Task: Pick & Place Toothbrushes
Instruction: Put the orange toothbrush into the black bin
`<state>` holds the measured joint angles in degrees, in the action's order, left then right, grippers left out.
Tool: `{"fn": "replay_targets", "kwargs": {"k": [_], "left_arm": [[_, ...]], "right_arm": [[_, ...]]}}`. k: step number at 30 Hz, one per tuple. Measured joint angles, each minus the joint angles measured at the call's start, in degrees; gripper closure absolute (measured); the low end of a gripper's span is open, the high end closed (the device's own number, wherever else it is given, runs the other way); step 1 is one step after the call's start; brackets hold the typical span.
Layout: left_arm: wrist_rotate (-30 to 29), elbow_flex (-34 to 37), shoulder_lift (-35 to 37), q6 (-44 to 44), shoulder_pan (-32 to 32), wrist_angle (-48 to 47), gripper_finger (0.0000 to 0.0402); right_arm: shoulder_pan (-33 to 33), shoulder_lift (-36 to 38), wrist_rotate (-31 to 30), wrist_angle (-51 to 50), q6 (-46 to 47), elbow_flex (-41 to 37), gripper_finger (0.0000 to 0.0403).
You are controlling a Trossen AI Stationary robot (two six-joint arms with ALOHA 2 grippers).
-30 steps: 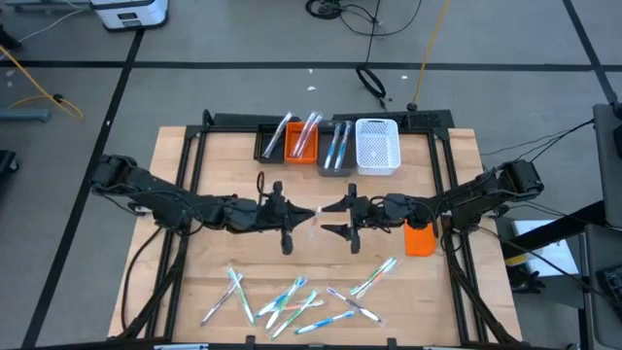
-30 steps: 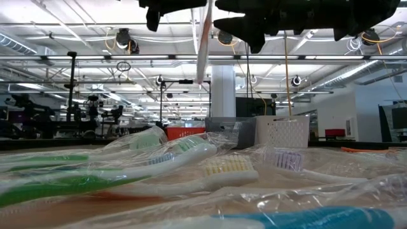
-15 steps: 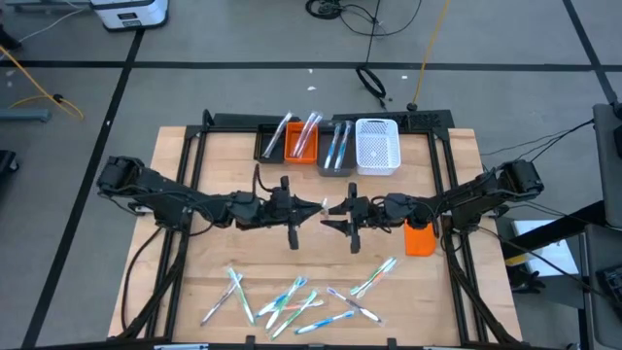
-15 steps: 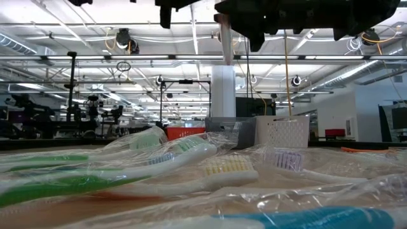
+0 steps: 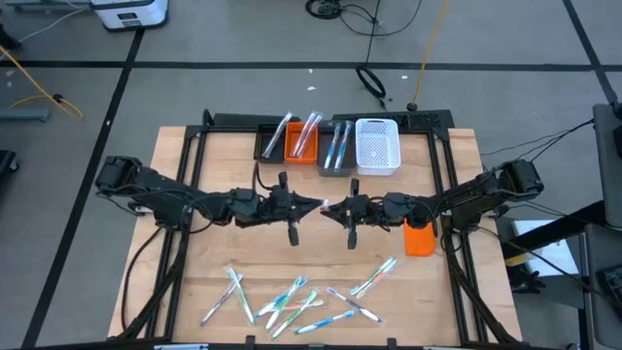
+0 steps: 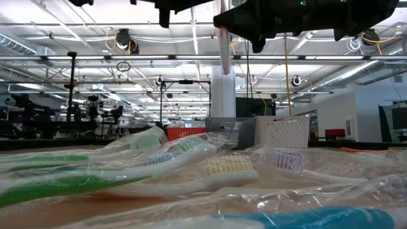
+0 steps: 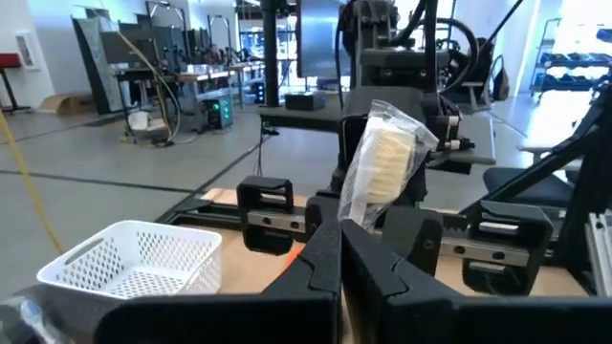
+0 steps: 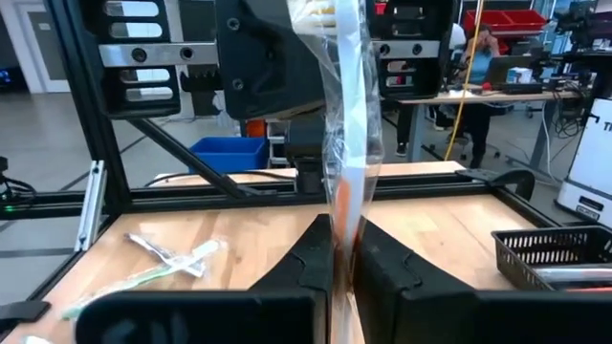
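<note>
A plastic-wrapped toothbrush (image 6: 224, 54) with an orange-pink handle stands roughly upright in the air over the table's middle. My left gripper (image 5: 316, 206) and my right gripper (image 5: 335, 210) face each other there, and both are shut on it. Its pale bristle head (image 7: 387, 167) shows in the left wrist view. Several more wrapped toothbrushes (image 5: 292, 301) lie flat on the table near the front edge. My left gripper pinches the wrapped toothbrush just below its bristle head (image 7: 356, 218) between its two fingers. The fingers come level from the table's left, across the brush. The head stands above them, clear of the table. My right gripper pinches the orange part of the handle (image 8: 346, 215), through the wrapper, between its two fingers. The fingers come level from the table's right, across the brush. The brush runs up past the fingers, and its lower end (image 6: 224, 69) hangs free.
Along the far edge stand a black bin (image 5: 268, 146), an orange bin (image 5: 301, 148), a grey bin (image 5: 337, 160) and a white basket (image 5: 377, 146); the first three hold toothbrushes. An orange block (image 5: 419, 238) sits beside the right arm.
My left gripper has carried the upright toothbrush a little toward the table's right, up to my right gripper. My right gripper, wide open a second ago, has shut on the toothbrush's handle.
</note>
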<state>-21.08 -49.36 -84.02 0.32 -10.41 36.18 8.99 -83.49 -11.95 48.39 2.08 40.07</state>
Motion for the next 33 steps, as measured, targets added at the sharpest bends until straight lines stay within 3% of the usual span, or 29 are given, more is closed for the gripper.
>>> {"fn": "replay_targets", "kwargs": {"k": [15,24,33], "left_arm": [[-5.11,0.0,6.5,-5.04,0.02,-17.63,0.0354],[-5.07,0.02,6.04,-6.05,0.14,-17.2,0.0319],[-4.42,0.02,3.64,-4.52,2.07,-12.23,0.0316]], "right_arm": [[-2.3,1.06,0.19,4.98,-2.8,-0.11,0.039],[-5.33,3.99,3.28,10.27,-3.21,-0.11,0.039],[-7.98,3.97,6.31,14.01,-1.06,-0.11,0.039]]}}
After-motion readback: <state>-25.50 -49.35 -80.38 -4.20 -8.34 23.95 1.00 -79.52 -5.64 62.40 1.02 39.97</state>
